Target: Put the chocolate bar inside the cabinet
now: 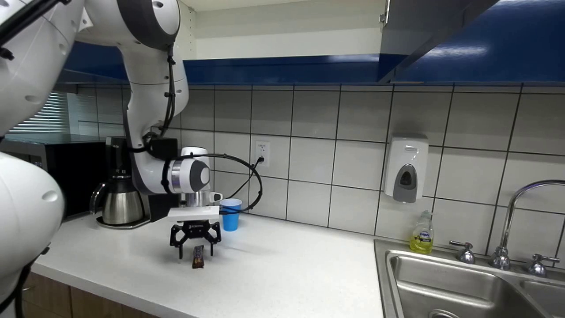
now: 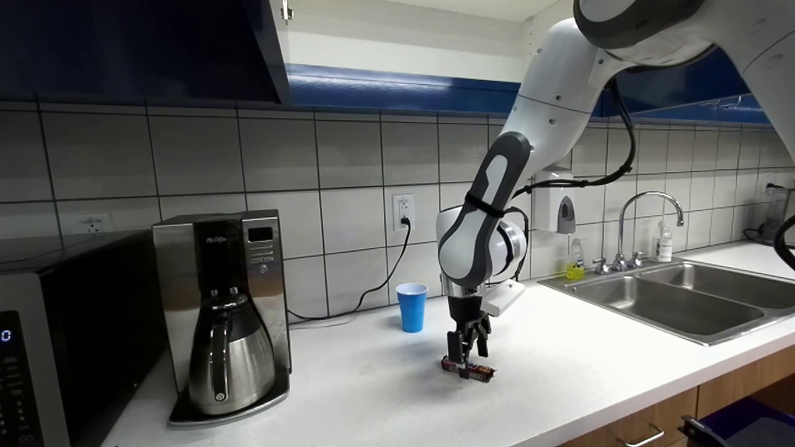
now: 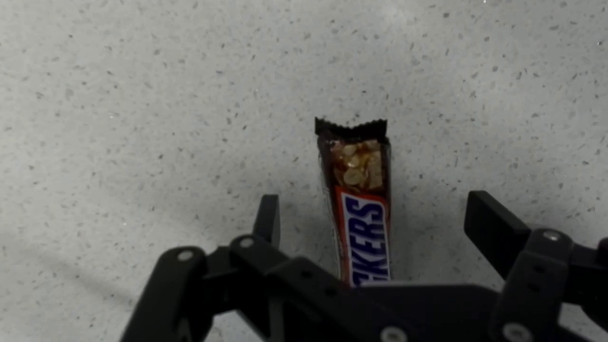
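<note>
The chocolate bar [image 1: 198,261], in a dark brown wrapper, lies flat on the white counter in both exterior views [image 2: 481,373]. In the wrist view the bar [image 3: 363,223] runs lengthwise between the fingers, its lower end hidden behind the gripper body. My gripper [image 1: 196,256] points down over the bar with its fingers open, one on each side, low near the counter. In the wrist view the gripper [image 3: 373,209] shows a gap on both sides of the bar. The cabinet [image 1: 282,70] is above, its white interior exposed and its dark blue door [image 2: 268,49] swung open.
A blue cup [image 2: 412,310] stands behind the gripper near the tiled wall. A coffee maker [image 2: 264,310] and a black microwave [image 2: 99,323] stand along the counter. A steel sink [image 1: 384,278], a soap bottle [image 1: 422,236] and a wall dispenser [image 1: 406,170] are at the opposite end.
</note>
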